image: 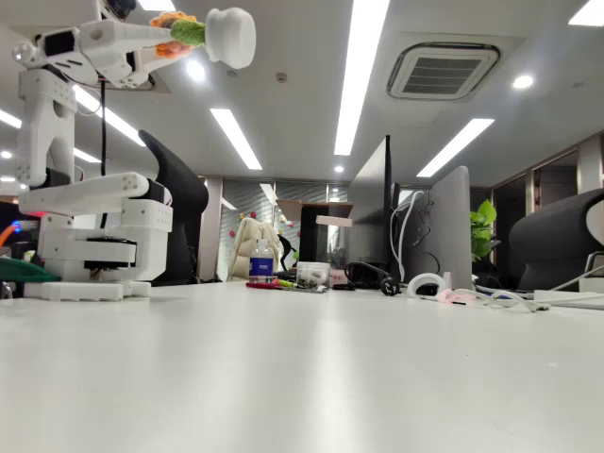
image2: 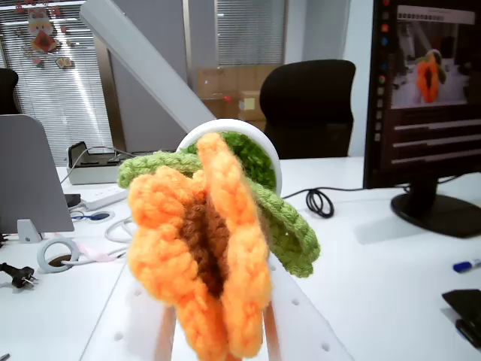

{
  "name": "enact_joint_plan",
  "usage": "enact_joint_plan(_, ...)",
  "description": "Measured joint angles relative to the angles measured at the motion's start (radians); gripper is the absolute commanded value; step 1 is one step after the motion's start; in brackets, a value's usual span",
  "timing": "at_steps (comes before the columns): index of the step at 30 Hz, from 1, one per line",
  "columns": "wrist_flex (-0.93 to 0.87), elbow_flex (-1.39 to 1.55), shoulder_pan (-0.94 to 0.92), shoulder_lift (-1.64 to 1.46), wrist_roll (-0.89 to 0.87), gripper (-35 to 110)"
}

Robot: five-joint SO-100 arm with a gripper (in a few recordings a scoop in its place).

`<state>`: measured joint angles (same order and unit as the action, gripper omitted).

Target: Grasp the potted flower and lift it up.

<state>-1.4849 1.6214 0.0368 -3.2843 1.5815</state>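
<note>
High above the table (image: pixel 302 377) in the fixed view, the gripper (image: pixel 170 38) is clamped on the potted flower (image: pixel 212 36) — held sideways, white pot pointing outward, petals squashed between the fingers — so the lift looks done, and a steady, unloosened squeeze should keep it from slipping.

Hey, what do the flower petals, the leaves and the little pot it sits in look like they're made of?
Petals: orange yarn, apparently crocheted, with chunky looped stitches and a fuzzy matte surface. Leaves: the same ribbed yarn in green. Pot: smooth, evenly white and rounded, probably plastic or glazed ceramic; it's hard to tell which. The hand holds the flower aloft.
</note>
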Motion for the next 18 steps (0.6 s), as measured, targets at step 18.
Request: enact_joint_plan(18, 0.0, 0.0, -0.017, 0.0, 0.018, 0)
